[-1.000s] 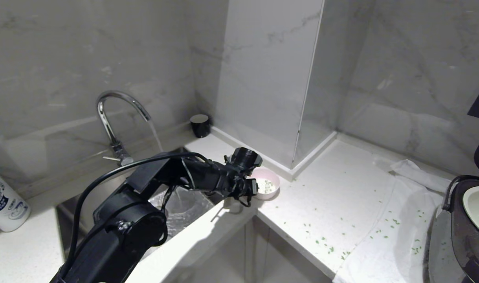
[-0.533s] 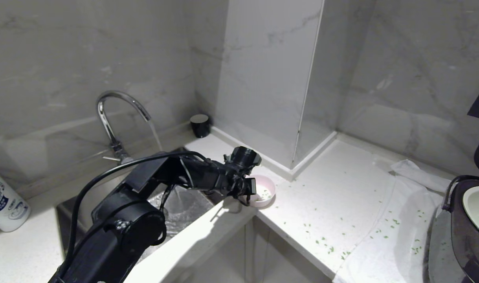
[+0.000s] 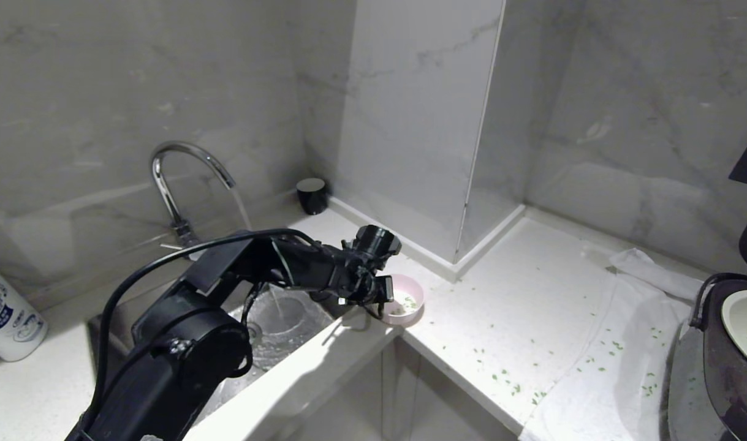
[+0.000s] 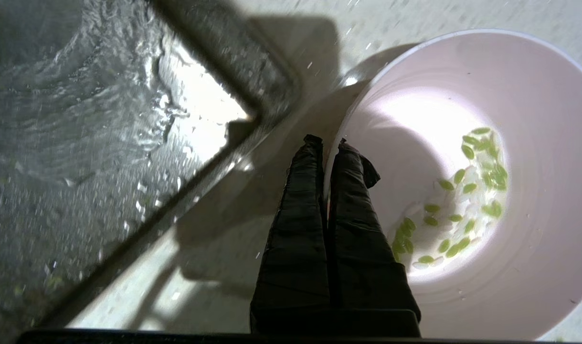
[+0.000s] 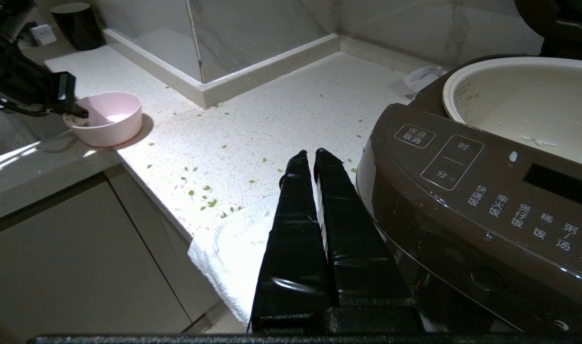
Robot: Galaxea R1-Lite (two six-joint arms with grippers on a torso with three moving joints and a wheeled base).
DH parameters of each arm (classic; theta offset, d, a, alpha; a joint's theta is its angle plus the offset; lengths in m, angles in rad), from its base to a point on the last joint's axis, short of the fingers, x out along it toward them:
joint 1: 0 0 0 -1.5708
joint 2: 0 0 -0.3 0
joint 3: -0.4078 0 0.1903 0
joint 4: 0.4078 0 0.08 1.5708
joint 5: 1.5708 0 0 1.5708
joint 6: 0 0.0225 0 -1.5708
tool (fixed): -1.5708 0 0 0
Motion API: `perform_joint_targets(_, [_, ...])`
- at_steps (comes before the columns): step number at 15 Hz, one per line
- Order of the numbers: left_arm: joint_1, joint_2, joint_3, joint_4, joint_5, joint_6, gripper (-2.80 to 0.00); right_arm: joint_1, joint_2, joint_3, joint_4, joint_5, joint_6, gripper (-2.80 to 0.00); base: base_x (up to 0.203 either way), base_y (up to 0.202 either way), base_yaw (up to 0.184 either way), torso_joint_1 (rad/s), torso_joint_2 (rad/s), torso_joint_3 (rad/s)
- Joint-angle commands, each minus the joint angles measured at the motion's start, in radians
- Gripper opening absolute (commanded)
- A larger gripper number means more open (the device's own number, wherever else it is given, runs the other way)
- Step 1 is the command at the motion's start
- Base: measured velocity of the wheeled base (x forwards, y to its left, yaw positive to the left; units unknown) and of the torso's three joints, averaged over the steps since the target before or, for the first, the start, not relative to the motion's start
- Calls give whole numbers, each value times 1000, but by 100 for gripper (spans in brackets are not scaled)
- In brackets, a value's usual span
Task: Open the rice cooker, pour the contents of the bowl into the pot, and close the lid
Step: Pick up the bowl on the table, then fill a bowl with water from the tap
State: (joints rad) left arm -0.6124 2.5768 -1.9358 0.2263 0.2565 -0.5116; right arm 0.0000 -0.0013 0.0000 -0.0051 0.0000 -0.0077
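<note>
Left claw (image 4: 326, 142) clenched on the rim of the bowl (image 4: 534, 95), which sits on the tabletop (image 3: 520, 306) beside the sink (image 3: 287, 324). Right claw (image 5: 314, 155) clenched, empty, beside the cooker (image 5: 462, 200); pot (image 5: 524, 95) exposed.

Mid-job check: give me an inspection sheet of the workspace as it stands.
Surface: white counter, green bits scattered.
Job's things: pink bowl at the sink corner, green bits inside; cooker open, pot exposed.
Clutter: white towel, dark cup, bottle.
Grippers: left gripper shut on the bowl rim; right gripper shut, empty, beside cooker.
Cables: black cable on left arm.
Surroundings: tap running into sink.
</note>
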Motion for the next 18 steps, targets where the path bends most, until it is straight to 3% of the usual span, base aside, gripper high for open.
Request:
perform_joint_targets(1, [14,-70,32,66,-65,-22,-280,0,0,2,0,1,0,-280,0,0,0,0,0,0])
perform_joint_targets(4, [62,-145,99,89,-148,-57,-280,0,0,2,1,0,0,-280,0,0,0,0,0,0])
perform_joint_targets(8, [132,-224,208,76,-155,-76,-280,0,0,2,1,0,0,-280,0,0,0,0,0,0])
perform_joint_targets(13, [284,-270,275,65,-144,-103,-280,0,0,2,1,0,0,-280,0,0,0,0,0,0])
perform_joint_targets(18, [466,-249,241,-6,-131,-95,-280,0,0,2,-1,0,0,-280,0,0,0,0,0,0])
